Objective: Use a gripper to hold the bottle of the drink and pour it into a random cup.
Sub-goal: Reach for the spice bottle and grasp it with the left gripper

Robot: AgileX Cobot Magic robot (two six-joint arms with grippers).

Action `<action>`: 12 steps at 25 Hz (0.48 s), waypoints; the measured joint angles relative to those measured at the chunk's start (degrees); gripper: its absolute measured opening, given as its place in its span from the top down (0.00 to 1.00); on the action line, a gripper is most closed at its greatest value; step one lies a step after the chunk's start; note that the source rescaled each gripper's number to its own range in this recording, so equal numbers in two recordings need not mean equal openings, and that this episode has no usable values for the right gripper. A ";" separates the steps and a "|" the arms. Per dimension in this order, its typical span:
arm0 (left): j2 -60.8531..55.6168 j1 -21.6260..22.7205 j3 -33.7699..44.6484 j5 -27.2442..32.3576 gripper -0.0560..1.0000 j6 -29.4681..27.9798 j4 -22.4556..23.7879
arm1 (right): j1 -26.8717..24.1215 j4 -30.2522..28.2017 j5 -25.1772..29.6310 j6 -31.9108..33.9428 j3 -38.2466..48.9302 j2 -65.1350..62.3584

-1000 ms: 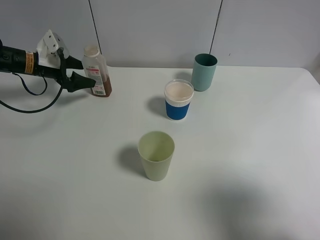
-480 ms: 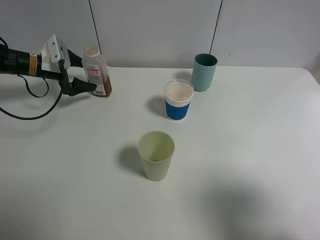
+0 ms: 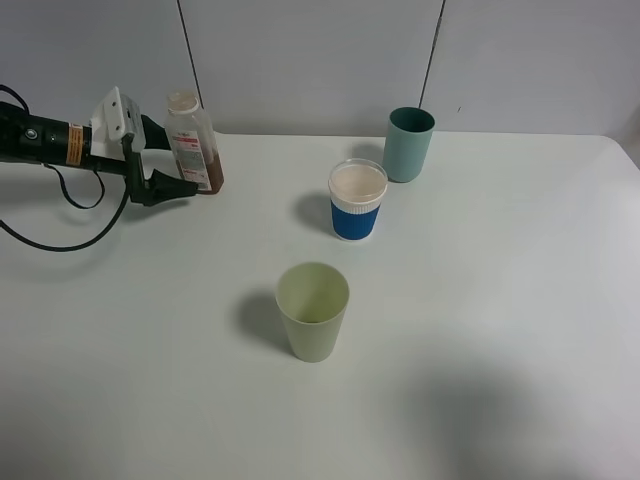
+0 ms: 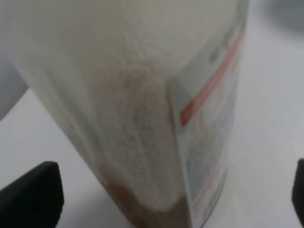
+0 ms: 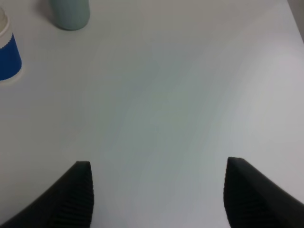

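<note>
- Exterior high view: the bottle (image 3: 193, 140) stands at the far left of the surface (image 3: 480, 320), well apart from the cup (image 3: 313, 310).
- Left hand (image 3: 176, 158) is spread wide, a jaw on either side of the bottle, nothing gripped. Right hand (image 5: 159, 199) is wide too, and empty.
- Only a shallow layer of drink (image 3: 205, 183) sits at the bottom, so I'd call the bottle light, thin-walled and likely to flex. The label looks slick.
- Best hold: mid-body, below the shoulders, across the flat sides.
- Long axis upright, neck pointing up.
</note>
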 joint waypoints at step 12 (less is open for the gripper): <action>0.04 -2.40 -0.60 -2.94 0.24 -0.31 0.00 | 0.00 0.00 0.00 0.00 0.00 0.00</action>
